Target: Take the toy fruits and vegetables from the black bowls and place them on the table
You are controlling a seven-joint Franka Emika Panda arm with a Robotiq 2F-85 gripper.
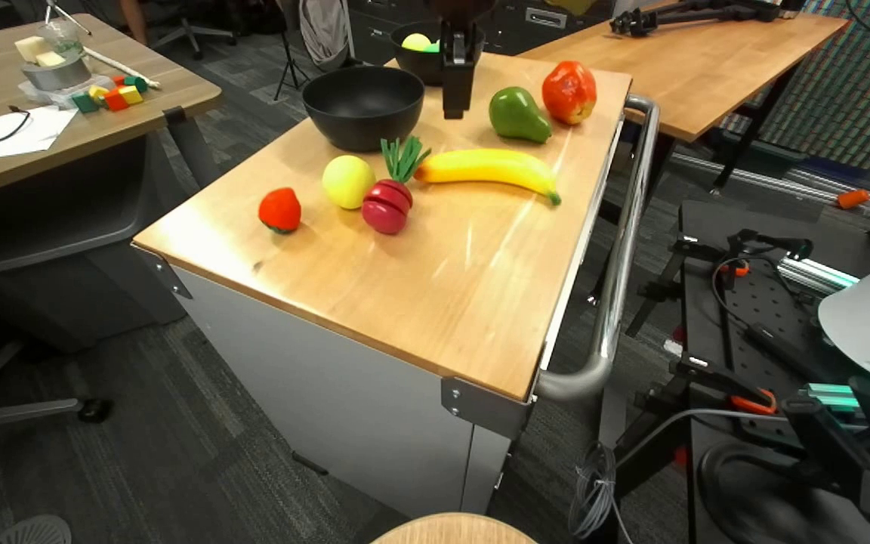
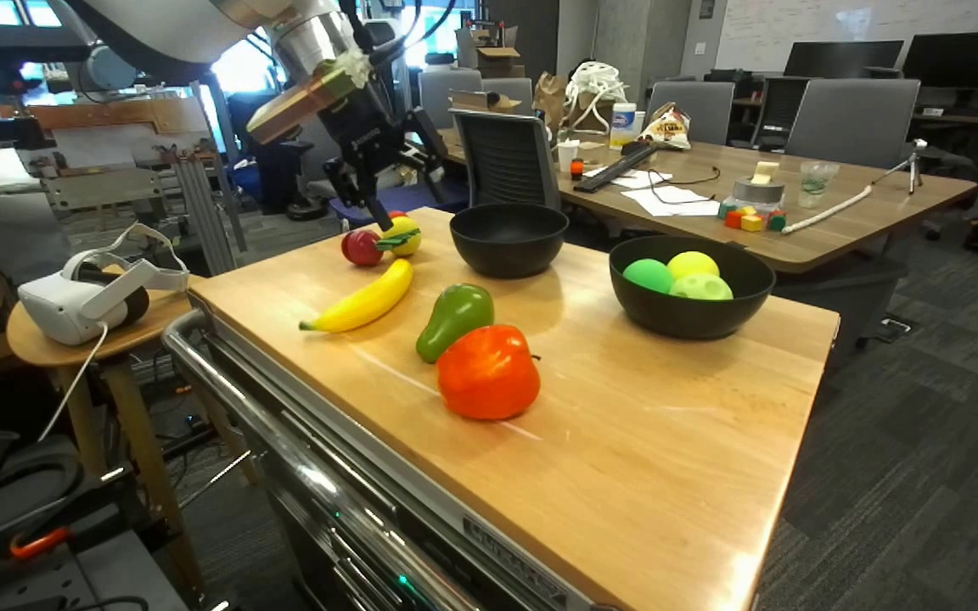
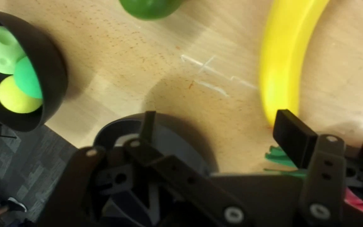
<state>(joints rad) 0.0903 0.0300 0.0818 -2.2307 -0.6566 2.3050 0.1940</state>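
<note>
Evidently hovering above the table (image 1: pixel 374 279) with the gripper (image 3: pixel 221 126) spread wide, pinching nothing. Close below on one side, the nearer black bowl (image 1: pixel 363 130), by the edge opposite the rail (image 2: pixel 315 477); on the other, one end of the banana (image 1: pixel 488 165), long axis running toward the rail edge. Just past that end, the radish (image 1: pixel 387 208). Farther, toward the rail-side corner away from the radish, the green pear (image 1: pixel 516 115) and red pepper (image 1: pixel 569 92), already out on the table. Past the nearer bowl, along the edge opposite the rail, the farther black bowl (image 2: pixel 684 318), with three balls (image 2: pixel 697 288) inside. Probably the last contents to fetch; so travel along that edge toward the corner, clearing the rim before lowering.
</note>
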